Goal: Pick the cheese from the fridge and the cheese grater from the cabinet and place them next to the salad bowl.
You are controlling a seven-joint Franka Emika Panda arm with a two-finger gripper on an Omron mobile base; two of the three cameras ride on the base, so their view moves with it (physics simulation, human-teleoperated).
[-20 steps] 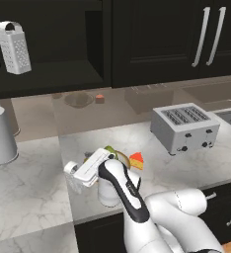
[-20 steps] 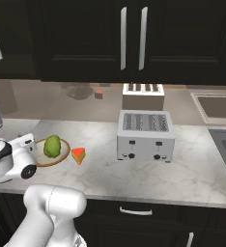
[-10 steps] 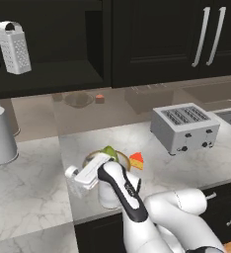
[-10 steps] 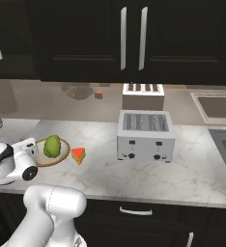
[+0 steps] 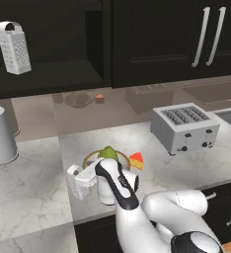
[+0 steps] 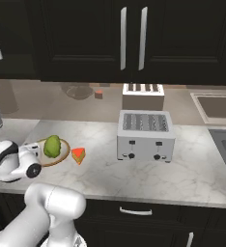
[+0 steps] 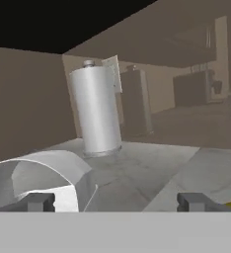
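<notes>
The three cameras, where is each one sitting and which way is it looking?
Left base view: behind the arm on its left, looking forward and down at the counter; the white arm rises at lower right, with the gripper by the salad bowl.
Right base view: behind on the right; the arm rises at lower left.
Hand view: on the hand, looking along the counter at a tall white paper towel roll; two spread fingertips show.
Both base views share the bowl, cheese and toaster.

Arm hides salad bowl (image 5: 94, 157) front rim
</notes>
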